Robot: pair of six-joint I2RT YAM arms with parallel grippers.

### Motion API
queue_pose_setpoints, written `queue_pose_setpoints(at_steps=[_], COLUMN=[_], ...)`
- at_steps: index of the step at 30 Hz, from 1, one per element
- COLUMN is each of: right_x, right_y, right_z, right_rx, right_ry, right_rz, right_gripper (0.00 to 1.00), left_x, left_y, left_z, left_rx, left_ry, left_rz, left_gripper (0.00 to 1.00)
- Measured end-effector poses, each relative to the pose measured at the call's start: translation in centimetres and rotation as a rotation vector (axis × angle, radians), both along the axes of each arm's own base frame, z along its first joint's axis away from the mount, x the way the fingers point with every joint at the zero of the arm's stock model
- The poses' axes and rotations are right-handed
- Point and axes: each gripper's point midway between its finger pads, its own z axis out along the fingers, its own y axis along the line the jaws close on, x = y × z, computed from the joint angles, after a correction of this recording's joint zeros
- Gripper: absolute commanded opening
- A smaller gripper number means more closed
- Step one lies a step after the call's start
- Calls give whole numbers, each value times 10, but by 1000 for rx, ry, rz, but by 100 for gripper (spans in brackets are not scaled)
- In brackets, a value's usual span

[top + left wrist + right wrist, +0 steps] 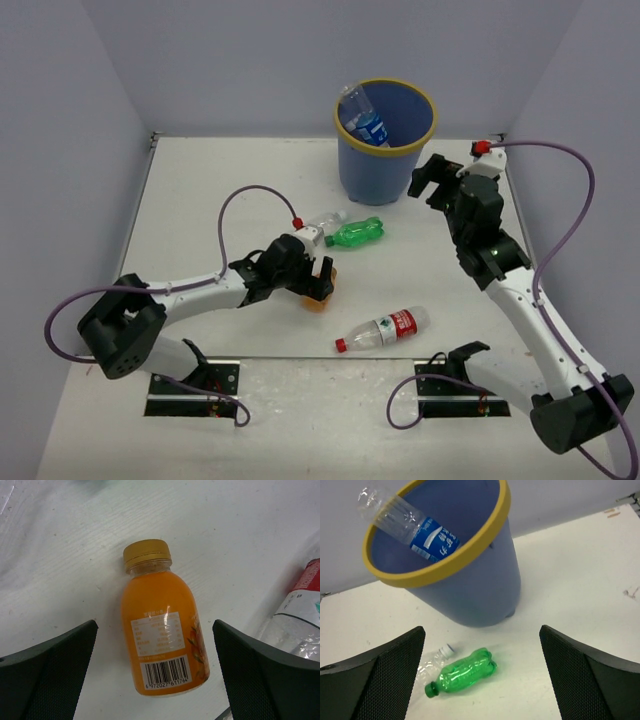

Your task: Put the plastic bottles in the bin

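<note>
Nearest to us on the white table, a clear bottle with a red label and red cap lies on its side, right of centre, with the cap pointing left. In the left wrist view we see only its labelled end, outside the right-hand finger.

Just beyond it and to the left, the left gripper hangs over an orange bottle, which is mostly hidden under it in the overhead view. From the wrist we see the left gripper spread wide. The orange bottle lies flat between its fingers with its gold cap pointing away from the wrist. Bare table shows on both sides of the bottle, so neither finger touches it.

Farther on, near the middle of the table, a green bottle lies on its side. A small clear bottle lies just beside it on the left, close to the left arm's wrist.

To the right and farther still, the right gripper is also spread wide and holds nothing. It sits just right of the blue bin, high above the table, near the height of the bin's rim. Through its fingers we see the bin, the green bottle and the clear bottle.

The bin stands upright at the far centre. A blue-labelled bottle leans inside it against the left side, with one clear end poking above the yellow rim.
</note>
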Motion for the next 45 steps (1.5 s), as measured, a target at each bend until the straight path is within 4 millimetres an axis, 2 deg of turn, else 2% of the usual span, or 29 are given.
queue_pose_setpoints(at_steps=[2,4,9,12,13,16,21,24,29,31,33,37,40,42,45], right_x=[-10,-20,-40,-48,-50,-56,-60,-61,-63,-64,-66,-71,-74,-75,-76], right_y=[-1,-2,-7,-9,-10,-7,-1,2,4,3,3,0,-4,-6,-9], right_z=[-7,-14,-39,-48,-48,-48,-48,-51,-54,-56,-59,-66,-71,-72,-71], right_rx=[35,65,105,115,119,135,150,154,158,161,162,164,162,161,162], right_ry=[0,-3,15,36,38,37,36,46,60,64,70,87,90,89,82], right_rz=[2,7,1,-1,0,20,58,73,83,83,81,74,53,43,30], right_gripper=[99,99,99,99,99,99,99,99,99,99,99,99,99,99,99], left_x=[0,-1,-3,-4,-4,-5,-9,-9,7,24,46,100,133,149,172], left_y=[0,0,-2,-3,-3,-6,-3,1,0,-5,-14,-47,-71,-81,-93], left_z=[-6,-13,-17,-14,-11,8,52,77,125,154,193,281,328,345,359], left_rx=[12,25,33,27,20,-24,-129,-181,-226,-232,-251,-307,-333,-337,-353], left_ry=[15,30,45,42,36,-3,-98,-159,-295,-368,-457,-648,-746,-787,-841], left_rz=[3,3,1,1,0,-7,-11,-2,20,47,84,139,154,156,173], left_gripper=[83,65,39,27,26,20,17,11,6,3,1,0,0,2,8])
